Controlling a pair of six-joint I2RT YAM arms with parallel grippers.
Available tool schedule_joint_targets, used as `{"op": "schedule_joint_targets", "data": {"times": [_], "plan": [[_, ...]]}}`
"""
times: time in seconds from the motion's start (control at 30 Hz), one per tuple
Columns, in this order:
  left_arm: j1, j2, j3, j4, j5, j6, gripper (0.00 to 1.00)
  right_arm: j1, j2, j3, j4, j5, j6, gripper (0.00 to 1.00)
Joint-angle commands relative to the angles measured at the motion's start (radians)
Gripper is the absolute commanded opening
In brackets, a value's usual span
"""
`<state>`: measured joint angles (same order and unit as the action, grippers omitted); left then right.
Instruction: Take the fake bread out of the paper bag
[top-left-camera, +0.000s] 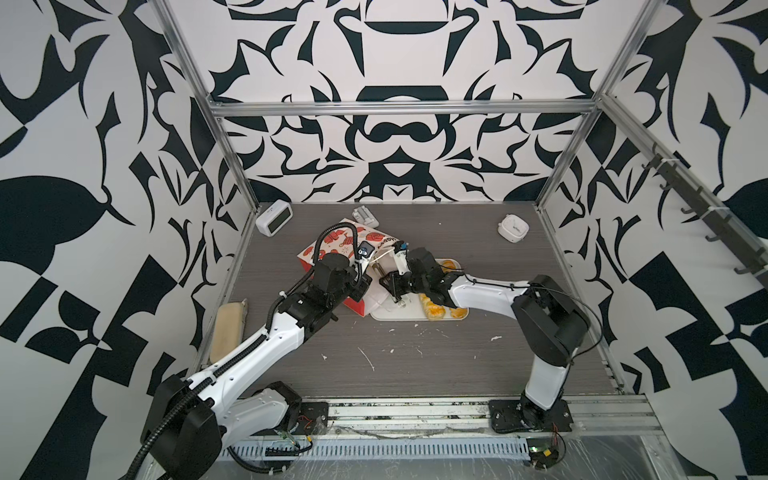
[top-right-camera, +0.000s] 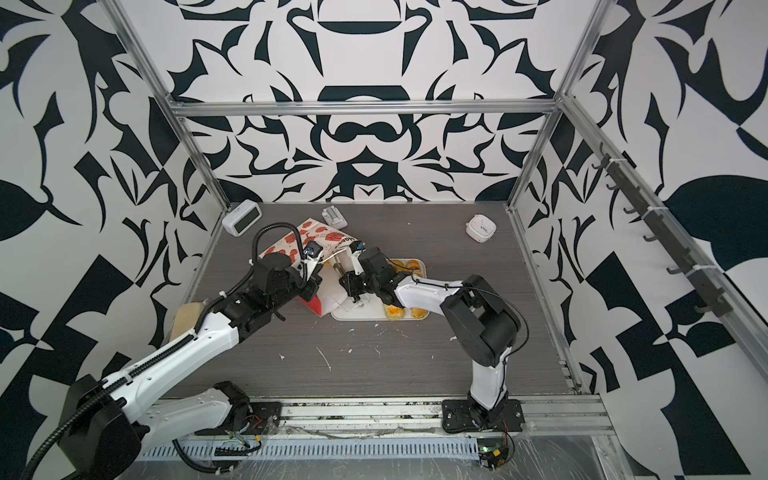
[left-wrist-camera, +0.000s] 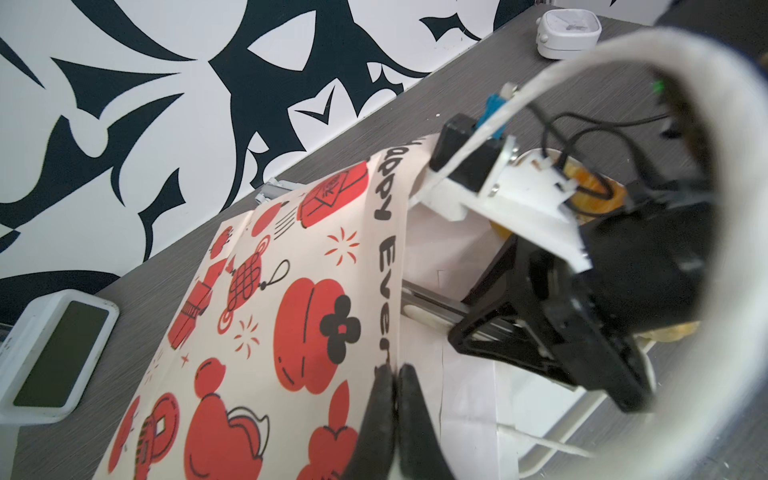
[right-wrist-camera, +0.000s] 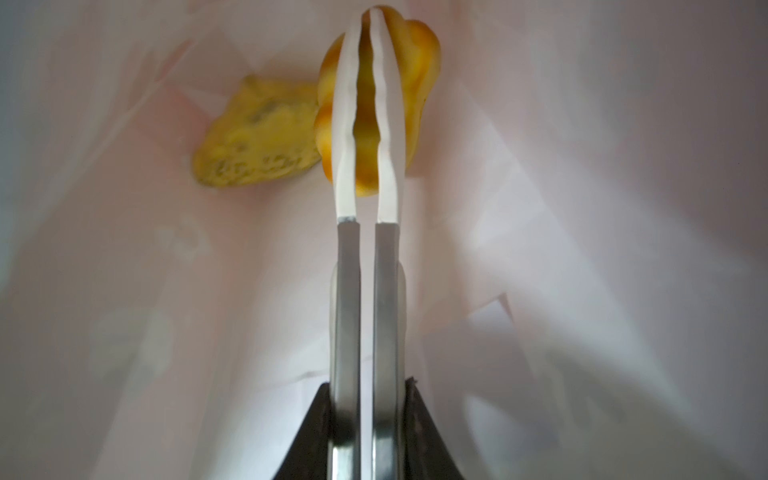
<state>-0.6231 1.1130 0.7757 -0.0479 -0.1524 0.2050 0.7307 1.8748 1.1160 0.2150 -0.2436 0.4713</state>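
Note:
The paper bag (top-left-camera: 332, 249) (top-right-camera: 291, 245) (left-wrist-camera: 291, 311) lies tilted on the table, its mouth towards the white tray (top-left-camera: 399, 313) (top-right-camera: 353, 313). My left gripper (left-wrist-camera: 396, 372) (top-left-camera: 365, 286) is shut on the bag's rim. My right gripper (right-wrist-camera: 368, 399) (top-left-camera: 390, 286) is shut on metal tongs (right-wrist-camera: 365, 270) (left-wrist-camera: 432, 299) that reach into the bag. Their white tips, nearly closed, lie across a golden piece of fake bread (right-wrist-camera: 419, 83); I cannot tell whether they pinch it. A yellow crumbly piece (right-wrist-camera: 253, 141) lies beside it. More fake bread (top-left-camera: 432, 309) (top-right-camera: 409, 266) sits on the tray.
A white digital clock (top-left-camera: 274, 220) and a small grey object (top-left-camera: 363, 215) stand behind the bag. A white timer (top-left-camera: 513, 227) is at the back right. A pale beige block (top-left-camera: 226, 332) lies along the left edge. White scraps dot the table's front.

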Motion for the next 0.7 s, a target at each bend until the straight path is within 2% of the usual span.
{"op": "schedule_joint_targets", "data": {"times": [0.0,0.13,0.37,0.67], "plan": [[-0.004,-0.03,0.004,0.013,0.026,-0.016,0.0,0.004,0.014,0.081,0.097,-0.013,0.015,0.0],[-0.004,-0.042,-0.003,0.01,0.012,-0.015,0.0,0.004,0.025,0.108,0.091,-0.016,0.021,0.0],[-0.004,-0.036,-0.021,0.014,0.008,0.004,0.0,-0.013,-0.083,0.074,-0.005,-0.01,0.023,0.0],[-0.004,-0.019,-0.055,0.029,-0.015,0.0,0.0,-0.074,-0.166,0.078,-0.135,-0.12,0.097,0.0]]}}
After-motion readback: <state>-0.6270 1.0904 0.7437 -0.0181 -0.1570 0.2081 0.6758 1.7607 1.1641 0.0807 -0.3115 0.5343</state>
